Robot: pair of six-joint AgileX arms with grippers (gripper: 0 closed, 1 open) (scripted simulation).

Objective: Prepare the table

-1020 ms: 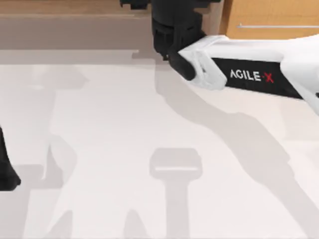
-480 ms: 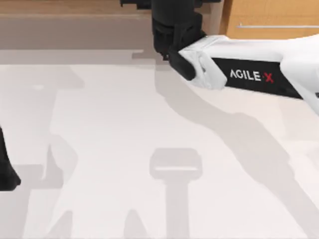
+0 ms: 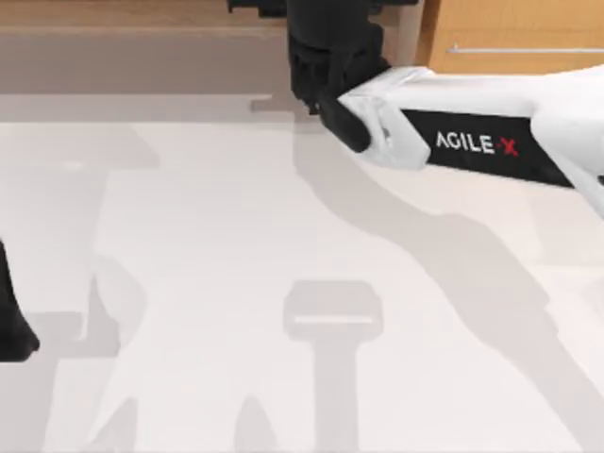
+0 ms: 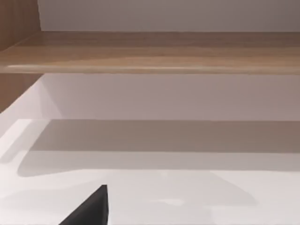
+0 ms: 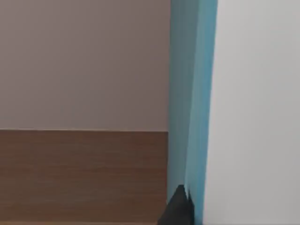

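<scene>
The white table [image 3: 217, 245] spans the top view. My right arm [image 3: 472, 142] reaches across it from the right. Its black right gripper [image 3: 326, 52] is at the table's back edge, up against the brown shelf [image 3: 123, 14]. In the right wrist view a tall upright blue slab [image 5: 192, 93] stands right beside a black part of that gripper [image 5: 178, 208], above a brown wooden board [image 5: 84, 173]. My left arm [image 3: 11, 326] sits at the table's left edge. A black tip of the left gripper [image 4: 89, 211] hangs low over the table [image 4: 187, 197], facing the shelf board [image 4: 150, 51].
An orange-wood drawer unit [image 3: 510, 28] with a silver bar handle [image 3: 524, 49] stands at the back right. The brown shelf runs along the back of the table. Arm shadows lie across the bare white top.
The right arm's wrist has edged very slightly at the back edge. The left arm's shadow on the table has not shifted.
</scene>
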